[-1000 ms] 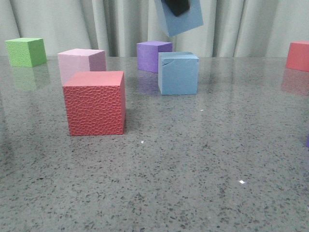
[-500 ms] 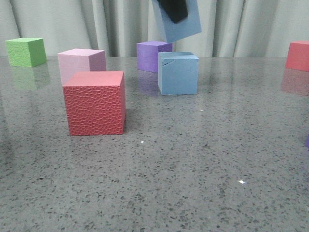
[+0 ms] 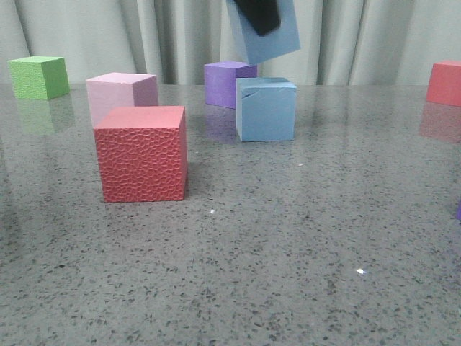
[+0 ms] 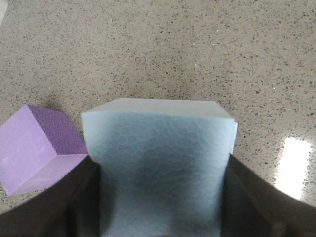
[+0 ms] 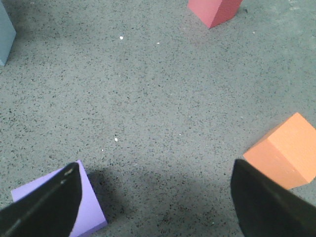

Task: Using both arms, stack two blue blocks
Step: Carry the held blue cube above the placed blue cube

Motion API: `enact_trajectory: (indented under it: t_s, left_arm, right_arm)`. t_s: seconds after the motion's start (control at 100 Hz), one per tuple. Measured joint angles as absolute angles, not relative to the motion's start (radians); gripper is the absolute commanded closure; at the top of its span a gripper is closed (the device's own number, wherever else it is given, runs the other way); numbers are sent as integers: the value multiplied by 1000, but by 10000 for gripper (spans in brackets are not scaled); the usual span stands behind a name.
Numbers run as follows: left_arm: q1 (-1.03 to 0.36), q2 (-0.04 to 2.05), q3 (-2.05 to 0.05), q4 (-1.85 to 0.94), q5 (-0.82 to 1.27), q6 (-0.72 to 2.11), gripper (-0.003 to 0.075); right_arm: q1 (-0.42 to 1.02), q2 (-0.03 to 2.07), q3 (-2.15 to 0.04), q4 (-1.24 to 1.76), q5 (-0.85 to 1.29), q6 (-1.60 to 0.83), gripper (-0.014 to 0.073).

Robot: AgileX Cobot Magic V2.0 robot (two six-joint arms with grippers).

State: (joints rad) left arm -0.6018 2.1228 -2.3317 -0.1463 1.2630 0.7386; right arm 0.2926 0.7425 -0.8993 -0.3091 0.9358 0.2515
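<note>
The left gripper [image 4: 160,197] hangs high above the table's far middle, jaws clamped on a blue block [image 4: 158,163]. The right gripper [image 5: 158,197] hovers with jaws spread wide.

The left gripper [image 4: 158,197] has 2 matte black fingers [image 4: 64,207] with flat inner faces and sloped, angular outer edges. The right gripper [image 5: 158,197] has 2 black fingers [image 5: 44,202] of the same wedge shape, smooth, one with a thin pale highlight along its upper edge.
</note>
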Motion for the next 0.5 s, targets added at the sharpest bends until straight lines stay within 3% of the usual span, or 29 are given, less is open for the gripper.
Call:
enact_trajectory:
  t_s: [0.5]
  left_arm:
    - [-602, 2123, -2303, -146, 1263, 743, 624]
  right_arm:
    - [293, 743, -899, -309, 936, 251, -16]
